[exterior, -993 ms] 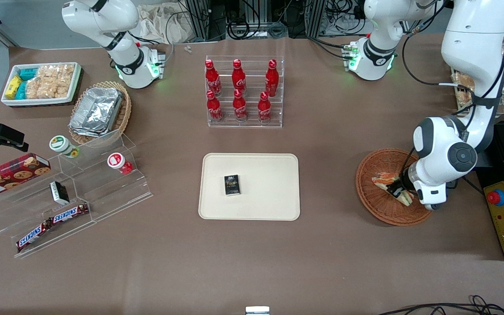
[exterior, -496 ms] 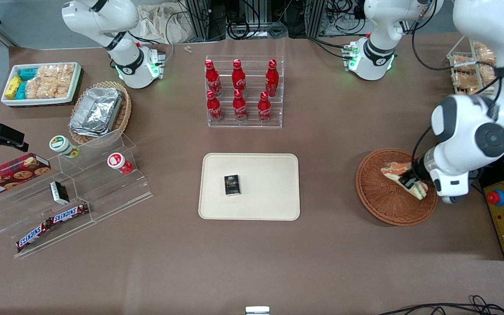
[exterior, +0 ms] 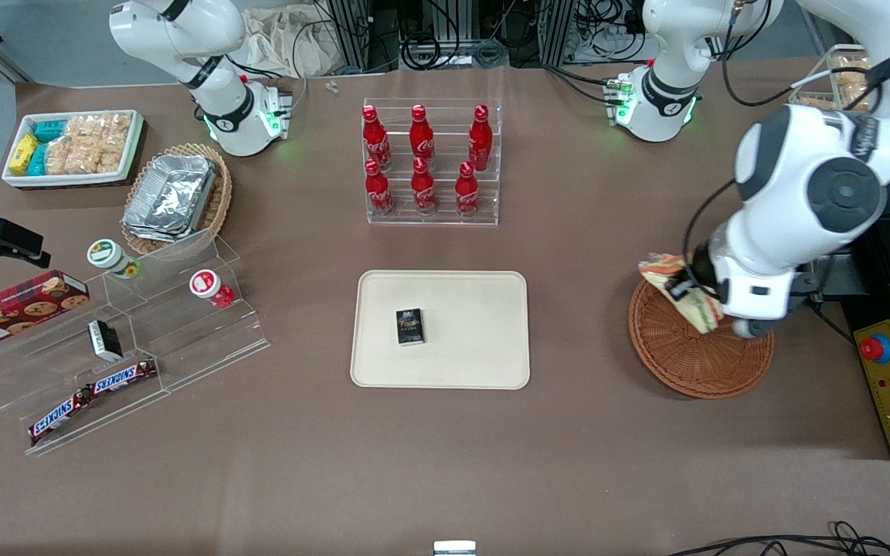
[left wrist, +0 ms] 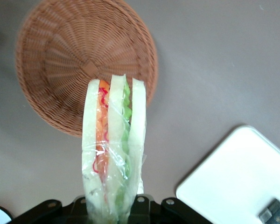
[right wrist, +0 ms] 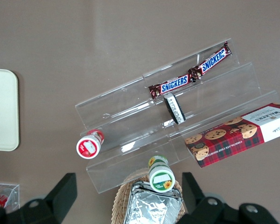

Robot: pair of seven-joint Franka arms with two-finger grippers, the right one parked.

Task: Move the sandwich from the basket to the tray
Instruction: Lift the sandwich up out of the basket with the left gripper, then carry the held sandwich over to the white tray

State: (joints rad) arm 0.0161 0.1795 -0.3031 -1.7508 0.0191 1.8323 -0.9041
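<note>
A: What is the biggest thing here?

B: The brown desk [exterior: 584, 432]. On it, near the middle, lies the cream tray [exterior: 484, 363], with a small dark packet [exterior: 409, 326] on it.

A: And the basket?

B: The reddish-brown basket [exterior: 692, 363] sits on the desk toward the working arm's end, well apart from the tray. Nothing lies inside it in the wrist view [left wrist: 60, 60].

A: Where is the sandwich, then?

B: The sandwich [exterior: 681, 297] is up in the air, above the basket's rim at the edge that faces the tray. In the wrist view [left wrist: 113, 154] its bread and orange, red and green layers show under clear wrap.

A: What is the pincer doing?

B: The pincer [exterior: 694, 292] is closed on the sandwich, gripping it by one end, clear of the wicker.
</note>
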